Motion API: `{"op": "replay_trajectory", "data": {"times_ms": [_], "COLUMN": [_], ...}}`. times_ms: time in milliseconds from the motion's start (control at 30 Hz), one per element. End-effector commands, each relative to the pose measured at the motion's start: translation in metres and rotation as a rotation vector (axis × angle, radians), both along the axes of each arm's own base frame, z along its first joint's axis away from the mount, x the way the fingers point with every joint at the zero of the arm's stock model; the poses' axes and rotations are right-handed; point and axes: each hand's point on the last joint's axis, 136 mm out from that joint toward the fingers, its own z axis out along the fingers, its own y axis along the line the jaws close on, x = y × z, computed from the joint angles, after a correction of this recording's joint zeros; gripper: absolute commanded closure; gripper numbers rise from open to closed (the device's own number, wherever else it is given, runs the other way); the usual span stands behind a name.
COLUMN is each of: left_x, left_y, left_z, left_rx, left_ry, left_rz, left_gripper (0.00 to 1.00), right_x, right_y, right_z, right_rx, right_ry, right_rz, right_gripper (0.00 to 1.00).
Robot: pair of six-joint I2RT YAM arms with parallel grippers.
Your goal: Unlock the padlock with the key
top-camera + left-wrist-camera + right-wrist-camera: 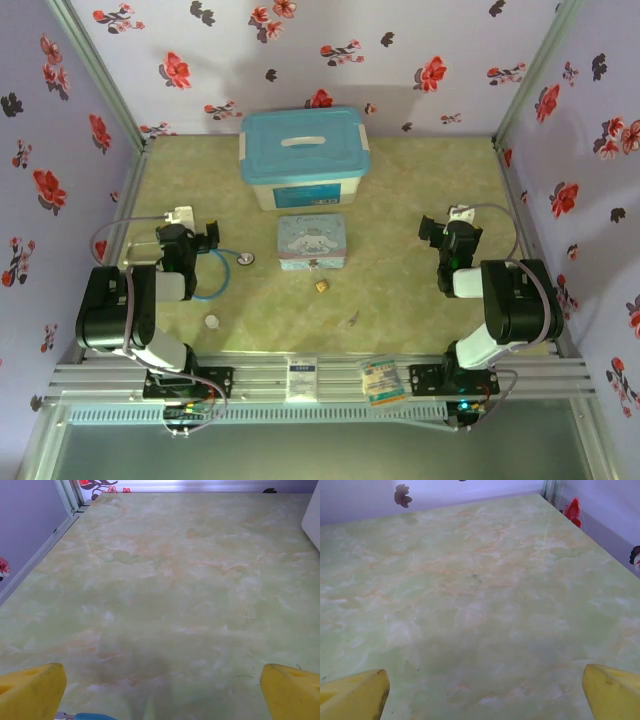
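Approach not begun: left end effector (210, 240) and right end effector (430, 232) are hovering spread wide, well apart from padlock (322, 286); next is probably calling for pinching the key (353, 320).

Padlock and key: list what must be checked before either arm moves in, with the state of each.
1. Padlock found: ok, it sits on the table just in front of the tin.
2. Key found: ok, it lies nearer the arms and to the right of the padlock, apart from it.
3. Left end effector open and empty: ok.
4. Right end effector open and empty: ok.
5. Which way the keyhole faces: cannot tell, too small.
6. Right arm's path to the key: ok, it looks like bare table between them.
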Motion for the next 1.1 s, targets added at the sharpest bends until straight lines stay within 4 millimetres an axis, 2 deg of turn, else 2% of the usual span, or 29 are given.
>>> {"op": "replay_trajectory", "data": {"times_ms": [0, 1067], "left_x": [0.0070, 0.0066], "left_y": [-0.0040, 0.0002], "left_z": [0.0097, 0.0092], "left_rx": [0.014, -0.002], "left_ry": [-0.034, -0.033], "left_rz": [-0.020, -0.007], "left_gripper": [0.00, 0.00], "right_x": [0.0037, 0.0035], "right_y": [0.0007, -0.0025], "right_z": [0.0053, 0.0048], "right_rx": [-0.011, 0.006], "right_ry": [-0.020, -0.021], "right_rz": [0.014, 0.006], "right_gripper": [0.01, 0.01]}}
